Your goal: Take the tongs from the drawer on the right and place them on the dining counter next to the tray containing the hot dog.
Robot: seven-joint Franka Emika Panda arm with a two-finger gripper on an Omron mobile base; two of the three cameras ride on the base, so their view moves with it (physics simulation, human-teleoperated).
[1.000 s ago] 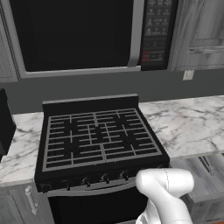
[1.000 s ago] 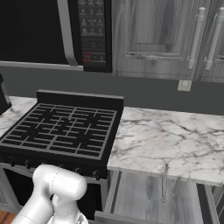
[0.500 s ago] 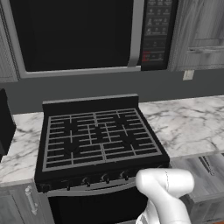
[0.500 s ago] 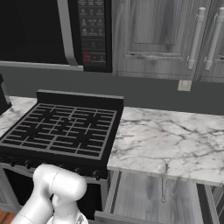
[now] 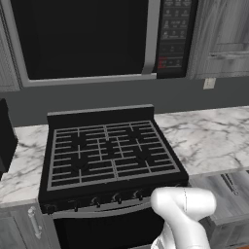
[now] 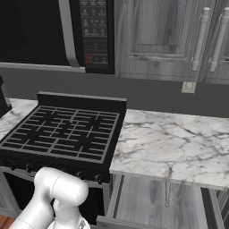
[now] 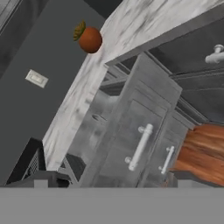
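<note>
Gripper [image 7: 112, 182] fingers stand wide apart with nothing between them, low in front of the cabinets. One pair of tongs [image 6: 167, 195] lies flat inside the one open drawer [image 6: 143, 201], just right of the stove [image 5: 109, 153]. The hand view shows three handles [image 7: 140, 147], two of them side by side. Above the drawer is a white marble worktop [image 6: 165, 143] with grey lines. One round orange-red fruit [image 7: 89, 39] with a green top sits on it. One black microwave [image 5: 87, 39] hangs over the stove. One wall socket [image 6: 188, 87] is on the dark wall. Two long handles [image 6: 199, 40] are on the grey upper cupboards. A brown wood floor [image 7: 201, 148] lies below.
</note>
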